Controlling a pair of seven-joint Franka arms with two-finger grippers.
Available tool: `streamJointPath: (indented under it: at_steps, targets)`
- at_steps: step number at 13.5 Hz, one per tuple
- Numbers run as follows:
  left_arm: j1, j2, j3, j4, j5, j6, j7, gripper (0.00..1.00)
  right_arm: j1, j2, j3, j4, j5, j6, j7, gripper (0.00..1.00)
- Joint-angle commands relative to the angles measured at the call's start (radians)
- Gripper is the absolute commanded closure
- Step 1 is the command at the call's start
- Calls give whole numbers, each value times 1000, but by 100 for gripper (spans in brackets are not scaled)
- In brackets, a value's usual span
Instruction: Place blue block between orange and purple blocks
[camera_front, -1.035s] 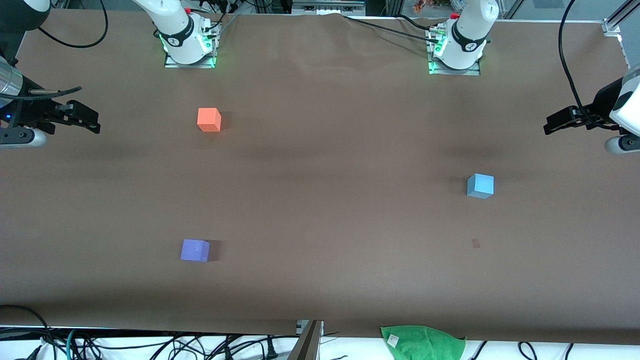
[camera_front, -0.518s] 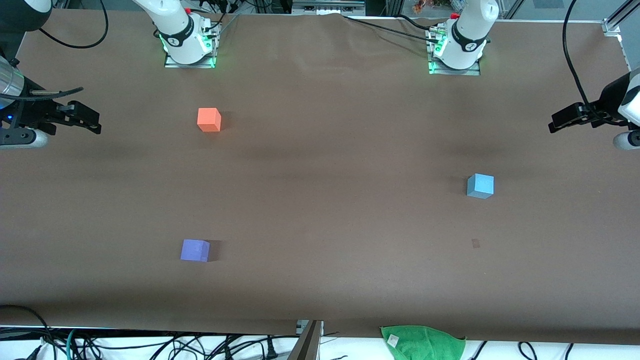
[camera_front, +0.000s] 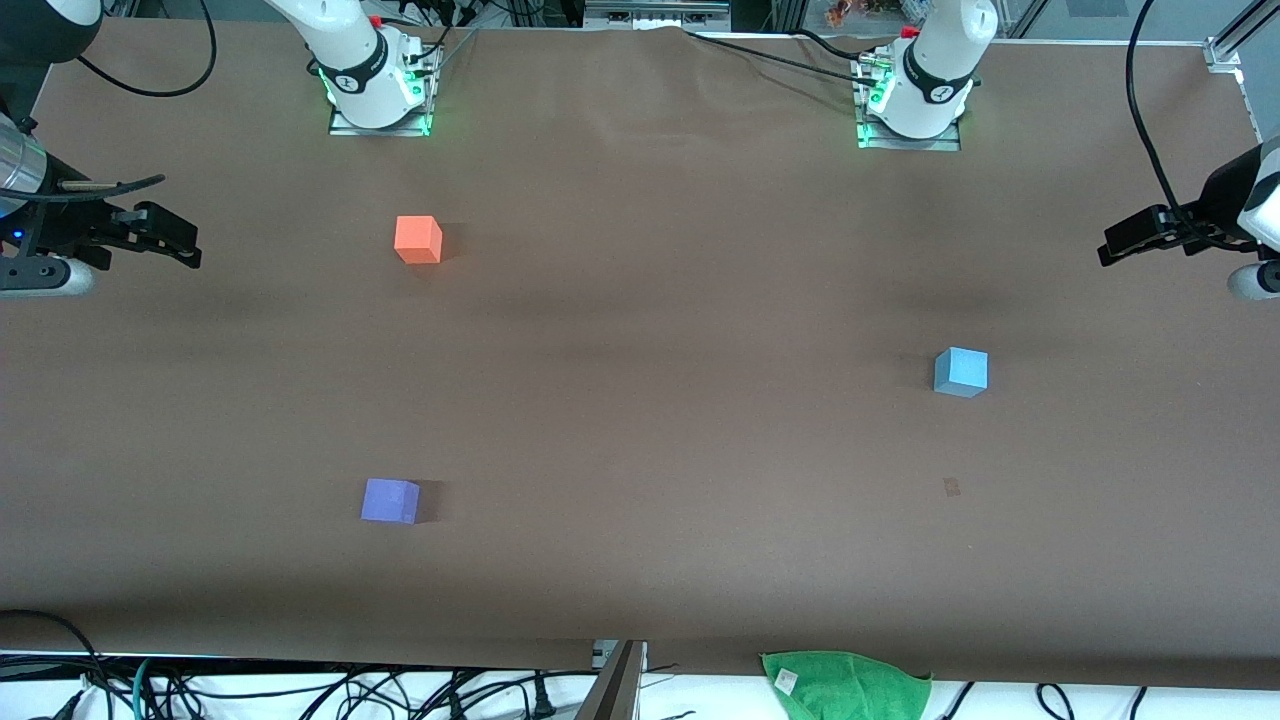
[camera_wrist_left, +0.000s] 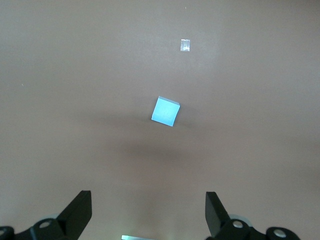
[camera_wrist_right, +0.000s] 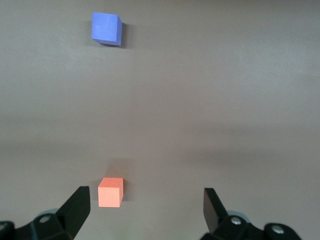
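Note:
The sky-blue block (camera_front: 961, 372) sits on the brown table toward the left arm's end; it also shows in the left wrist view (camera_wrist_left: 165, 111). The orange block (camera_front: 418, 240) sits near the right arm's base, and the purple block (camera_front: 390, 501) lies nearer to the front camera than it. Both show in the right wrist view, the orange block (camera_wrist_right: 110, 192) and the purple block (camera_wrist_right: 106, 28). My left gripper (camera_front: 1112, 248) is open and empty, held high at the table's edge. My right gripper (camera_front: 185, 248) is open and empty, high at the other edge.
A green cloth (camera_front: 846, 683) lies off the table's front edge, among cables. A small pale mark (camera_front: 951, 487) is on the table nearer the front camera than the blue block. The arm bases (camera_front: 378, 90) stand along the back.
The left gripper has barely moved. The right arm and the blocks have not moved.

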Motion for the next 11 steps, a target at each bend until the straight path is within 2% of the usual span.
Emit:
streamJointPath:
  at_steps: [1,5,11]
  targets:
    - [-12,8,5,14,18,-3,9,0,-8,9,4,23,-3,-8,-12,0]
    - [6,19,10,7,-31,-7,22,0,-8,9,4,23,-3,-8,-12,0]
    - [3,25,3,-2,-30,-9,-5,0,-7,9,4,23,-3,-8,-12,0]
